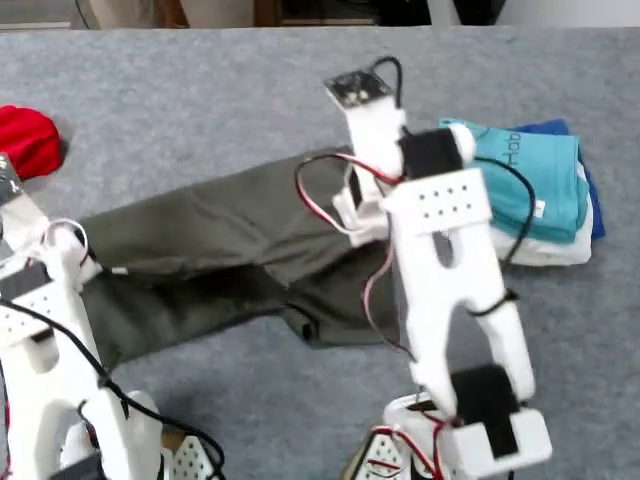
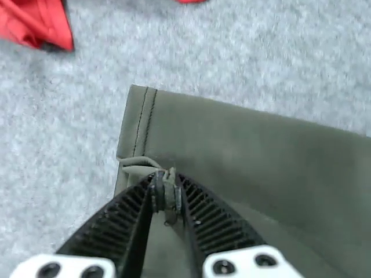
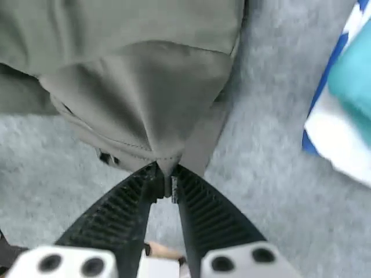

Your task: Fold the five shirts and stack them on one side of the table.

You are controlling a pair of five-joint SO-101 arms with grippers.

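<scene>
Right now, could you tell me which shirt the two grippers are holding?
The olive-green shirt spread across the middle: the left gripper and right gripper each pinch an edge. The red shirt lies apart; the teal-topped stack sits folded.

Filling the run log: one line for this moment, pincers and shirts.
left pincer: shut on olive shirt hem | right pincer: shut on olive shirt edge | folded stack: teal on top | red shirt: left edge, loose

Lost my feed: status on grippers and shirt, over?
Left gripper shut on olive-green fabric shirt's hem. Right gripper shut on its opposite edge. Folded teal-topped shirt stack lies close beside right gripper.
</scene>
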